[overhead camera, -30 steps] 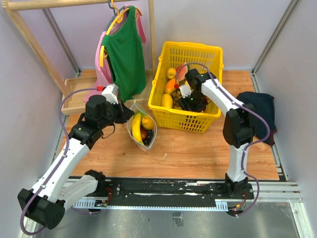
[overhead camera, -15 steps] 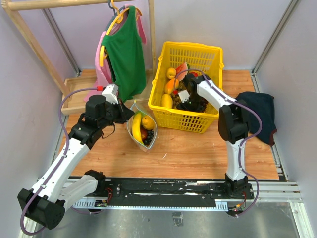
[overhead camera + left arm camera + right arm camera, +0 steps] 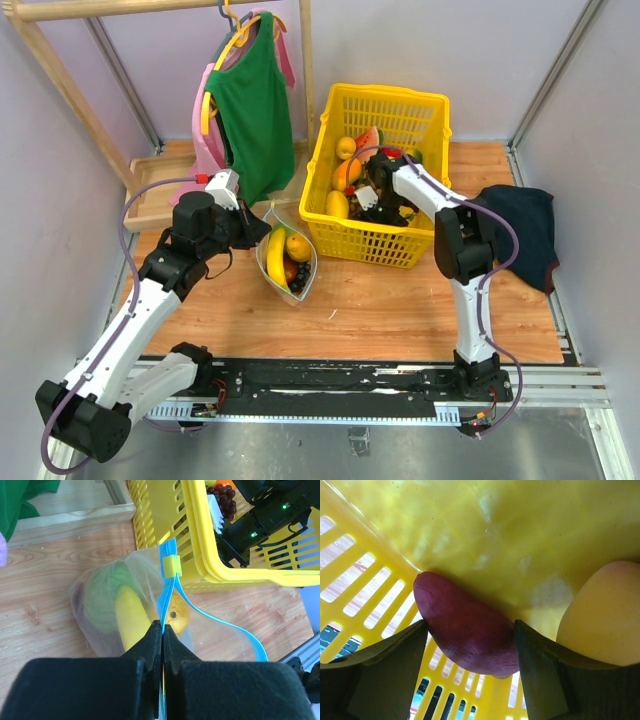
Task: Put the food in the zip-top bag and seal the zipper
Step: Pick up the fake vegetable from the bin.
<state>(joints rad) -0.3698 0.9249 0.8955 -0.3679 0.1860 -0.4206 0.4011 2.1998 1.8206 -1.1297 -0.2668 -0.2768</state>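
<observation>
The zip-top bag (image 3: 288,262) stands open on the wooden table with a banana (image 3: 276,255) and a yellow fruit (image 3: 298,245) inside. In the left wrist view the bag (image 3: 90,630) holds a green melon (image 3: 105,597), the banana (image 3: 131,622) and an orange fruit (image 3: 176,616). My left gripper (image 3: 258,232) (image 3: 163,630) is shut on the light-blue zipper (image 3: 169,587) near its yellow slider (image 3: 172,566). My right gripper (image 3: 368,195) (image 3: 470,623) is down inside the yellow basket (image 3: 385,100), open, with a finger on each side of a reddish-purple food piece (image 3: 465,625).
The basket (image 3: 240,575) also holds purple grapes (image 3: 222,492), a yellow-orange fruit (image 3: 605,615) and other toy food. A green top (image 3: 250,110) hangs on a wooden rack behind the bag. A wooden tray (image 3: 150,195) sits far left. A dark cloth (image 3: 525,230) lies at the right.
My right gripper has moved lower inside the basket. The left arm and the bag have not moved.
</observation>
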